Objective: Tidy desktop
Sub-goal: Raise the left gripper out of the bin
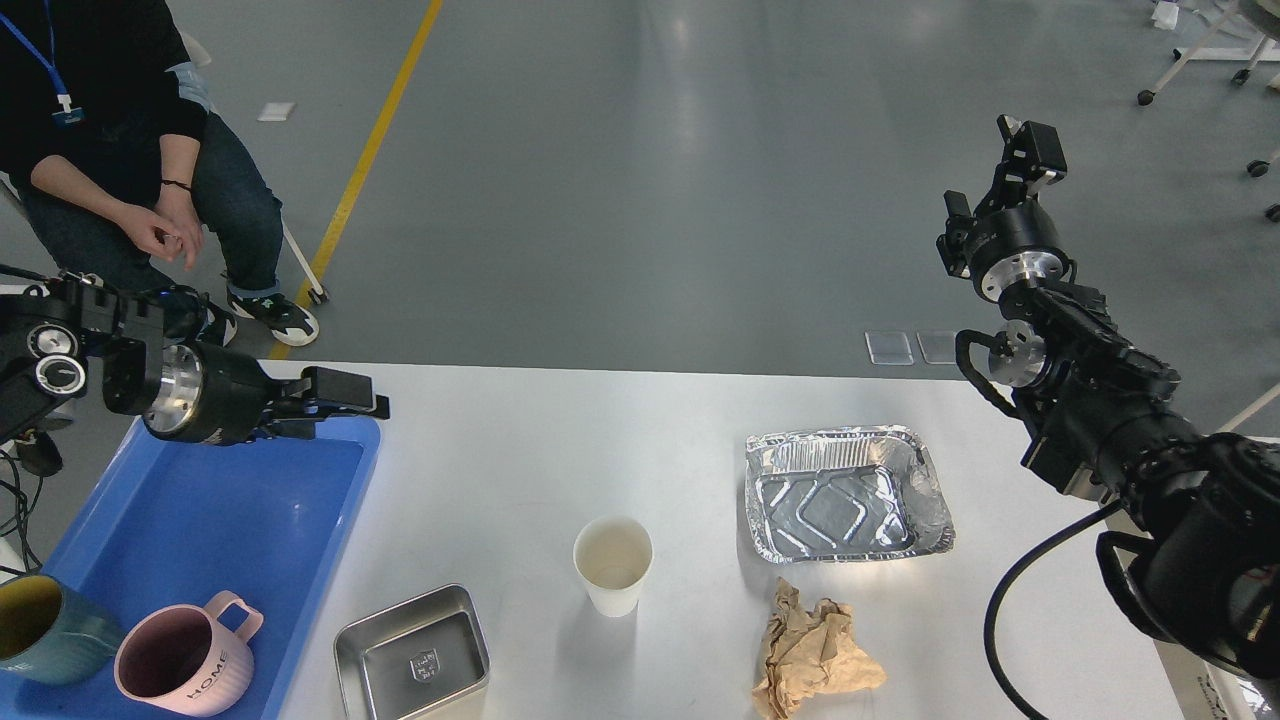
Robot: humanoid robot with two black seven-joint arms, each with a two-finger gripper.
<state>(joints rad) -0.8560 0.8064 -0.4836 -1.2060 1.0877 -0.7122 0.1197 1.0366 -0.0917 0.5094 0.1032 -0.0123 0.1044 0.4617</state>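
The white desktop (520, 440) carries a paper cup (612, 565), a foil tray (845, 495), a crumpled brown paper (812, 655) and a square steel tin (412, 655). At the left, a blue tray (230, 500) holds a pink mug (185, 665) and a teal mug (45, 630) at its near end. My left gripper (340, 405) hovers over the tray's far right corner, pointing right, open and empty. High beyond the table's far right edge, my right gripper (1030, 150) is raised, open, holding nothing.
A person (110, 150) sits beyond the table's far left corner. My right arm (1100, 420) crosses over the table's right side. Another white table's corner (30, 300) shows at the far left.
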